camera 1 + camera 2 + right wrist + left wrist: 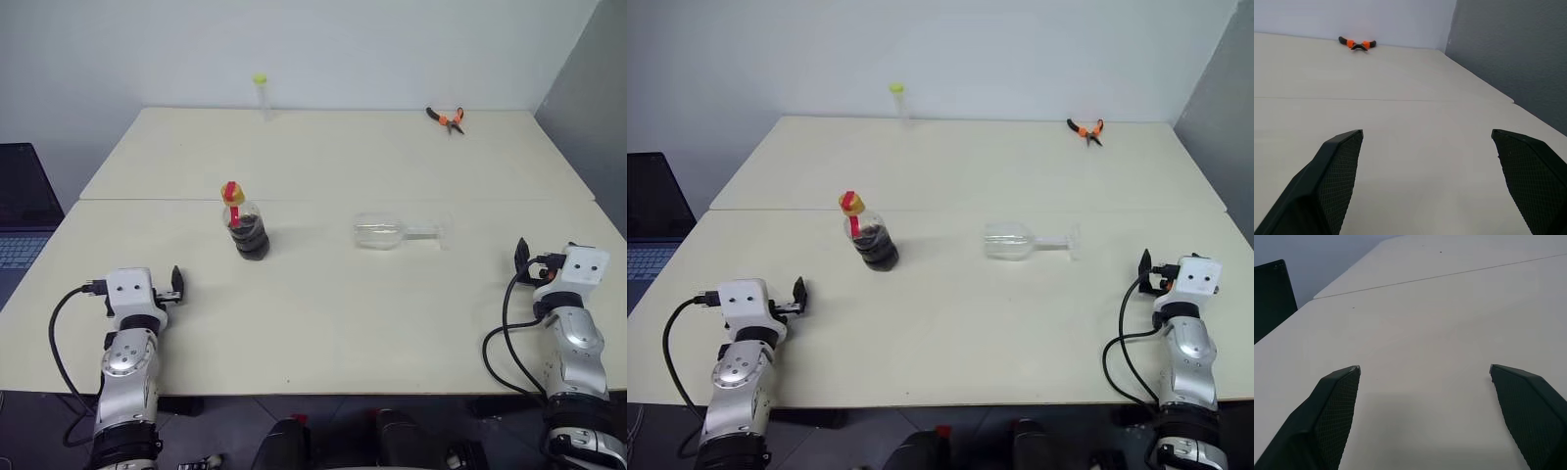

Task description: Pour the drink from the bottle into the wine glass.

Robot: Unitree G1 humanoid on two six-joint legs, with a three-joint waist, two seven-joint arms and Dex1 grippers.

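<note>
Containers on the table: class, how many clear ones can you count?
3: the bottle upright left of centre, the wine glass lying on its side beside it, and a thin tube at the far edge.

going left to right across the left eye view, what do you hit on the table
left gripper → bottle → clear tube with a yellow-green cap → wine glass, lying on its side → orange-handled pliers → right gripper

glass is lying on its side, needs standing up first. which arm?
Right. The wine glass lies right of centre, foot toward the open right gripper. The left gripper, also open, sits nearer the bottle.
</note>
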